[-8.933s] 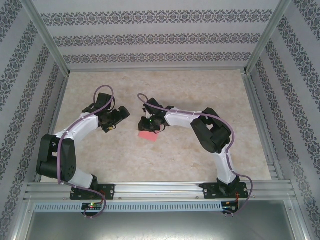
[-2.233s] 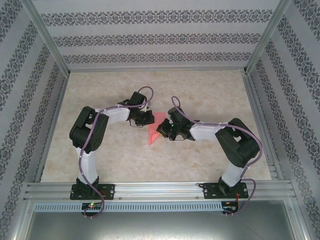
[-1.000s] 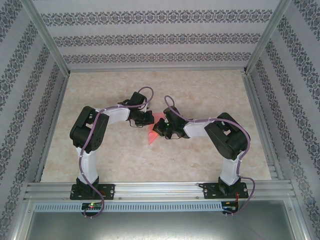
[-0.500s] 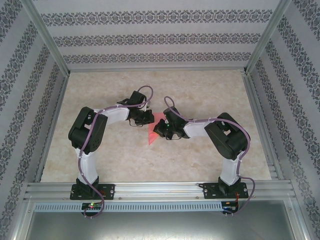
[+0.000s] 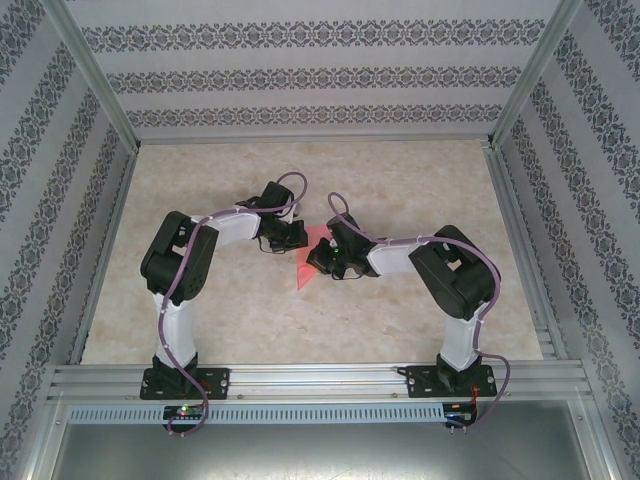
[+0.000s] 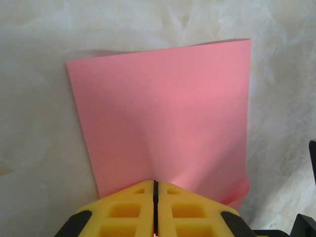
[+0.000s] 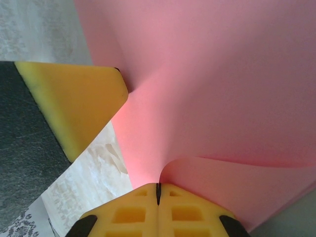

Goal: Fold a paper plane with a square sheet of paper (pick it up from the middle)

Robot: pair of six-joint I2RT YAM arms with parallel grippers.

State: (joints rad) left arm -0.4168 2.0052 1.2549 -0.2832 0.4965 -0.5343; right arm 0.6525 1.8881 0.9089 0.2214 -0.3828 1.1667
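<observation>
Top view: the square sheet of paper [image 5: 309, 262] is at the middle of the table [image 5: 420, 180], between my two pincers. It reads there as a narrow pink shape whose point runs out toward 6 o'clock. My left gripper [image 5: 297, 238] meets it from about 10 o'clock. My right gripper [image 5: 322, 262] meets it from about 3 o'clock. Whether any part of the sheet touches the tabletop, I cannot tell.

Left wrist view: my left gripper [image 6: 154, 183] has its yellow fingers [image 6: 123, 210] pressed together with no gap, pinching the near edge of the square sheet of paper [image 6: 163, 113] at 6 o'clock of the frame. The sheet spreads away toward 12 o'clock, broad and nearly flat. A shallow buckle rises from the pinch. At 5 o'clock a second layer of pink peeks out under the corner.

Right wrist view: my right gripper [image 7: 158, 186] is likewise clamped tight, fingertips together at 6 o'clock. The square sheet of paper [image 7: 222, 84] runs into their seam. Just above the tips the paper curls over, and a bent flap extends toward 4 o'clock. A yellow finger [image 7: 81, 111] of my left pincer sits at 9 o'clock, its tip against the sheet.
</observation>
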